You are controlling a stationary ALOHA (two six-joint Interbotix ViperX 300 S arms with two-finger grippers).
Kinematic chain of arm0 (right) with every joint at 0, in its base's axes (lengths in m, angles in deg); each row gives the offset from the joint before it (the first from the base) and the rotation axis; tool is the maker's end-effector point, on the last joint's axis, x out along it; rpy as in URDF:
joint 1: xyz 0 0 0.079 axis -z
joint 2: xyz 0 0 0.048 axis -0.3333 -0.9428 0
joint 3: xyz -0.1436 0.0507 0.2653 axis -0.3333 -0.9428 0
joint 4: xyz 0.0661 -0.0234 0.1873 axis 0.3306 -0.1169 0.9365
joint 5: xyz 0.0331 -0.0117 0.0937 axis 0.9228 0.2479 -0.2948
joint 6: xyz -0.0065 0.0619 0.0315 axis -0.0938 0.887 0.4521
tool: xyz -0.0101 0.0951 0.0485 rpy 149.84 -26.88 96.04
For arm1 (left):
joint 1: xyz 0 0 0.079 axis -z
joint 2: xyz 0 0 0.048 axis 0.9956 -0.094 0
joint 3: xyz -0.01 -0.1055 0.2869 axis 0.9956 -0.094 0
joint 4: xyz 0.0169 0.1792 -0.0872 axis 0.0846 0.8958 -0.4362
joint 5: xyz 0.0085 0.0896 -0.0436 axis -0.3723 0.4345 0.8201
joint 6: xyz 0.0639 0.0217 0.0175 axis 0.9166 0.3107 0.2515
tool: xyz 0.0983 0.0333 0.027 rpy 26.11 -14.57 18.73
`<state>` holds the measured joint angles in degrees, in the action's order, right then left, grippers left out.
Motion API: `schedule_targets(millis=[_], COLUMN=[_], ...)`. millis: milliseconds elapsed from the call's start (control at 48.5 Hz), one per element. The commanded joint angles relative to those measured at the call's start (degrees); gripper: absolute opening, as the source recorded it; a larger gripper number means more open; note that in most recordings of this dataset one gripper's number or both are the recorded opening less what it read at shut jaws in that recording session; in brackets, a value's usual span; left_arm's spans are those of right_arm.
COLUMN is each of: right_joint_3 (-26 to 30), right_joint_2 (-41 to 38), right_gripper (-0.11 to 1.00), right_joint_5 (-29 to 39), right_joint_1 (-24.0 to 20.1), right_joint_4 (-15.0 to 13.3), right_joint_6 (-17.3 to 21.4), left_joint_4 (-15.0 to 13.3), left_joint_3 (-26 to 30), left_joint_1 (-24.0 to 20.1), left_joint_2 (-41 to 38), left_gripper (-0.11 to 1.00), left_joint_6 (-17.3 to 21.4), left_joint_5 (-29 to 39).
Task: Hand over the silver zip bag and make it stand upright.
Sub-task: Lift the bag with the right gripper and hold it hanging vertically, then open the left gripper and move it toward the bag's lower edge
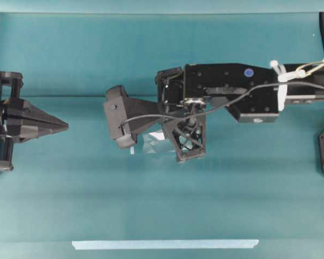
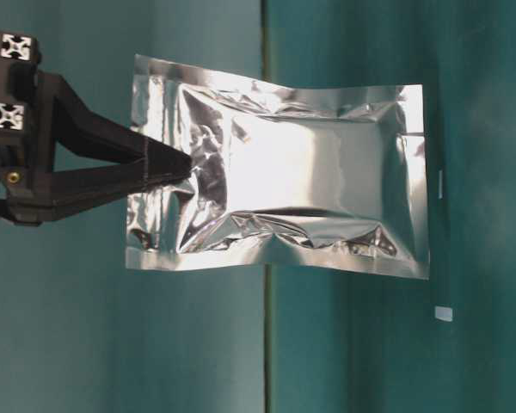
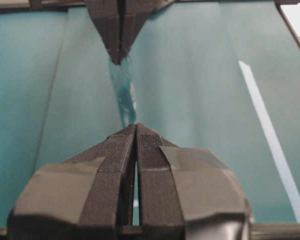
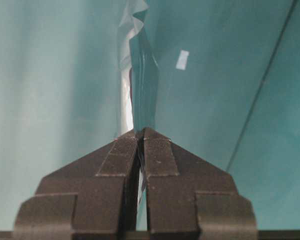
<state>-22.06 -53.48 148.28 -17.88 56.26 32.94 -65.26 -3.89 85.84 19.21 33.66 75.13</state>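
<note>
— Where's the silver zip bag, seen from overhead?

— Under my right gripper (image 1: 151,141): only a sliver of the silver zip bag (image 1: 157,136) shows below my wrist, mid-table. My left gripper (image 1: 65,127) waits well apart at the left edge, clamped together on nothing, tips aimed toward the bag.

— And at table level?

— I pinch one sealed end; the bag's long axis runs straight away from my fingertips (image 2: 179,165), free of the table as far as I can judge.

— The left wrist view?

— Its pressed-together fingers (image 3: 121,150) face the bag edge-on, my right tips beyond (a straight line for the handover).

— Right wrist?

— My fingers clenched on the foil.
</note>
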Motion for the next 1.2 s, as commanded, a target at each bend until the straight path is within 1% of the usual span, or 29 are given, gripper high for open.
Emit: schedule_targets(millis=[0,227,309,433,495,784,949,990,1052,1176], right_joint_3=[1.05,1.05,1.14,1.14,1.14,1.14,1.14,1.14,1.14,1.23], right_joint_2=[0.44,0.0,-0.26,-0.7,-0.88,-1.23,-1.41,-1.49,-1.49,-1.49], right_gripper=[0.02,0.02,0.02,0.02,0.02,0.02,0.02,0.02,0.02,0.02], right_joint_5=[-0.18,-0.88,-0.97,-0.97,-0.97,-1.05,-2.11,-2.46,-2.81,-2.81], right_joint_1=[-0.26,-0.35,-0.35,-0.35,-0.35,-0.35,-0.26,-0.35,-0.35,-0.35], right_joint_4=[-0.18,-0.26,-0.26,-0.26,-0.26,-0.26,-0.26,-0.35,-0.26,-0.26], right_joint_6=[-0.53,-0.53,-0.53,-0.53,-0.53,0.09,0.35,0.44,0.62,0.7], left_joint_4=[0.18,0.18,0.18,0.18,0.18,0.18,0.18,0.18,0.18,0.18], left_joint_3=[0.7,0.79,0.79,0.79,0.62,0.09,-0.53,-0.62,-0.7,-0.79], left_joint_1=[0.09,-0.26,-1.05,-2.46,-2.55,-2.55,-2.46,-2.55,-2.46,-2.46], left_joint_2=[-0.35,-0.62,-0.79,-0.88,-0.88,-1.14,-2.55,-2.9,-3.25,-4.13], left_gripper=[0.0,0.0,0.0,0.0,0.0,0.0,0.01,0.05,0.15,0.51], left_joint_6=[0.18,-0.44,-2.46,-7.03,-8.09,-8.17,-8.26,-8.35,-8.35,-8.88], left_joint_5=[-0.18,-0.18,-0.26,-0.53,-0.53,-0.62,-1.05,-1.49,-2.37,-2.64])
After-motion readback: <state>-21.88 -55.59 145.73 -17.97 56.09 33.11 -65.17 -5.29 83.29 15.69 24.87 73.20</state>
